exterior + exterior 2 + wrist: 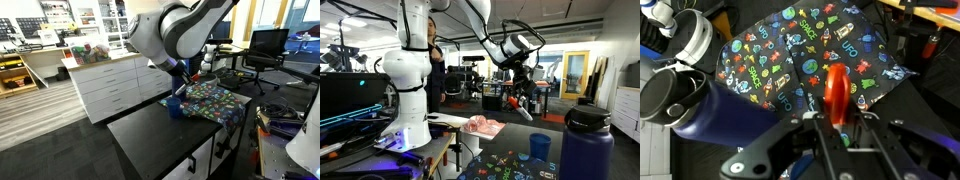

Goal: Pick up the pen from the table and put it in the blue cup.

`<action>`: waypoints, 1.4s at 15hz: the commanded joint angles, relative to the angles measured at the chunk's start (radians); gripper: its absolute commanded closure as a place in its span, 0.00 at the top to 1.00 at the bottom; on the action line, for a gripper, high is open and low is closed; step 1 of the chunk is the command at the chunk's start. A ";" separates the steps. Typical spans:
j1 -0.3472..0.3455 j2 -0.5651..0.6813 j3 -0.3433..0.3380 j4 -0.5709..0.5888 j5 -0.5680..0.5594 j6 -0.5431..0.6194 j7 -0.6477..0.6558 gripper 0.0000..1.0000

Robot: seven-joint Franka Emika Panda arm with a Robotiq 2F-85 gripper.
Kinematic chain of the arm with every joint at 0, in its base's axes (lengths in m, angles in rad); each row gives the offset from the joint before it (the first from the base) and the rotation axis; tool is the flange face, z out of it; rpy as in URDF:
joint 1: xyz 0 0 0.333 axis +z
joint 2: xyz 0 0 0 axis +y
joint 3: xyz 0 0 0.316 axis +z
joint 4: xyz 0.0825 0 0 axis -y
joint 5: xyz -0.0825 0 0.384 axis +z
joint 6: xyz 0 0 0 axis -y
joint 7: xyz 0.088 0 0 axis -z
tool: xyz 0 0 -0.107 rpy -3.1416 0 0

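Note:
My gripper (pixel 837 125) is shut on the red pen (pixel 836 92), which sticks out ahead of the fingers above a space-print cloth (pixel 790 50). In an exterior view the gripper (pixel 521 98) hangs in the air with the pen (pixel 525 111) pointing down, above and a little left of the small blue cup (pixel 539 147). In an exterior view the gripper (pixel 181 88) is just over the blue cup (pixel 175 106), which stands at the cloth's edge on the black table (pixel 150 135). The cup is mostly hidden in the wrist view.
A tall dark blue bottle (pixel 720 105) with a black lid stands close beside the gripper; it also shows in an exterior view (pixel 585 145). A white drawer unit (pixel 110 80) stands behind the table. Pink cloth (pixel 483 125) lies on a side table.

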 commanded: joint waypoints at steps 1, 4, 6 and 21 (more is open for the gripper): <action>0.024 0.046 0.003 0.044 -0.038 -0.044 -0.054 0.08; 0.032 0.075 0.005 0.055 -0.070 -0.052 -0.099 0.07; 0.035 0.094 0.005 0.058 -0.092 -0.054 -0.123 0.07; 0.041 0.221 0.009 0.110 -0.313 -0.076 -0.298 0.07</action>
